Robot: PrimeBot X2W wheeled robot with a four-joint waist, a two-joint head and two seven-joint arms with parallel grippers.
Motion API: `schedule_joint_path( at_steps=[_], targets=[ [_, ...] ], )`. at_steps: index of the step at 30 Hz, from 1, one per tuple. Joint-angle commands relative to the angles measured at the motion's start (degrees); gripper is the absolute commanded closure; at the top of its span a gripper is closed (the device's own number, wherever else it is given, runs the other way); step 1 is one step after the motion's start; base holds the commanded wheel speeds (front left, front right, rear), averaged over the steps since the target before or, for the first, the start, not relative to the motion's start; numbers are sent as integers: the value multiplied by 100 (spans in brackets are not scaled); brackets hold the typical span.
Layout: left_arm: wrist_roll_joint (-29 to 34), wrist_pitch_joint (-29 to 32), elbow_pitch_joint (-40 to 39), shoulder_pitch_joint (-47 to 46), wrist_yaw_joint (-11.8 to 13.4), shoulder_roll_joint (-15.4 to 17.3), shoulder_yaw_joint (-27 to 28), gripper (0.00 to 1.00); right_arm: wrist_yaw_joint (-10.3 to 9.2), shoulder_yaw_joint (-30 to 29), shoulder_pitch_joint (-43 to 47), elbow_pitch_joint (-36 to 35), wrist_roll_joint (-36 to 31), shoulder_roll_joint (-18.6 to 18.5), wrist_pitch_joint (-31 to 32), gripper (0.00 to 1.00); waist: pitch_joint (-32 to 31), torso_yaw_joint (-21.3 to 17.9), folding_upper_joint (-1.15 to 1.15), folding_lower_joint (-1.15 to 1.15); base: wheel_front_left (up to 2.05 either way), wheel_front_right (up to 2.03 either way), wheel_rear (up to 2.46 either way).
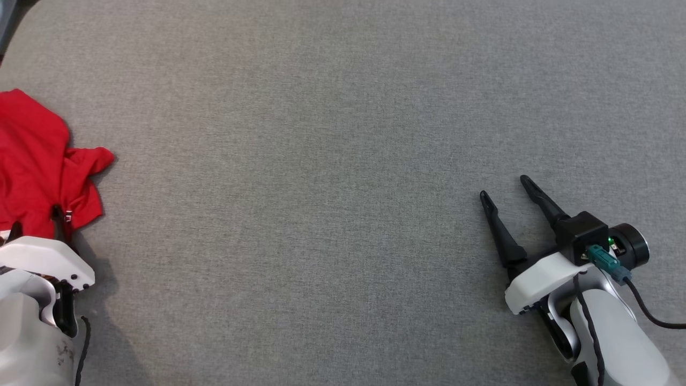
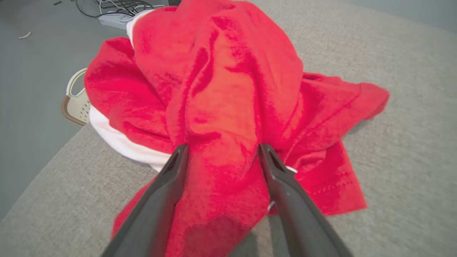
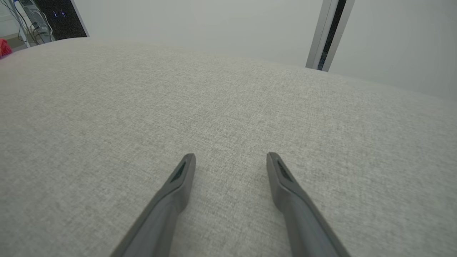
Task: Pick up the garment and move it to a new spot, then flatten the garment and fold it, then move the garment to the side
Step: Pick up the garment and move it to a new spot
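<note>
Two grippers, both spread wide, neither holding anything. My left gripper (image 2: 221, 149) straddles the near folds of the crumpled red garment (image 2: 228, 78), with cloth bulging between its jaws, so I judge it the arm to close. My right gripper (image 1: 504, 186) hovers well apart, off the garment's right side.

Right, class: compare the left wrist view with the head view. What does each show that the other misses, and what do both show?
Left wrist view: a white cloth under the red garment, plus a pale perforated object and cables on the floor beyond the edge. Head view: the right tool, open. Both: the grey surface, the garment at its edge, and the open left tool straddling a fold.
</note>
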Motion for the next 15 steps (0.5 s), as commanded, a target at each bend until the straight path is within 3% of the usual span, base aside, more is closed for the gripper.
schedule_joint_path(
  at_steps=[1, 2, 3, 4, 15],
  targets=[
    [38, 14, 113, -143, 47, 57, -23, 0, -4, -24, 12, 18, 7, -64, 2, 0, 50, -49, 0, 0, 0, 0, 0],
    [23, 15, 188, -178, 48, 60, -28, 13, -4, -35, 10, 22, 11, -71, 3, 0, 51, -52, 0, 0, 0, 0, 0],
    [49, -38, 217, -209, 63, 84, -55, 71, -4, -48, 12, 32, 17, -77, 3, 0, 44, -52, 0, 0, 0, 0, 0],
    [64, -84, 225, -236, 76, 97, -82, 100, -4, -71, 16, 41, 30, -71, 3, 0, 30, -48, 0, 0, 0, 0, 0],
    [471, -287, -374, -403, -160, 54, -603, 100, -3, -198, 106, 230, 161, 125, 2, 0, -331, -69, 0, 0, 0, 0, 0]
  ],
)
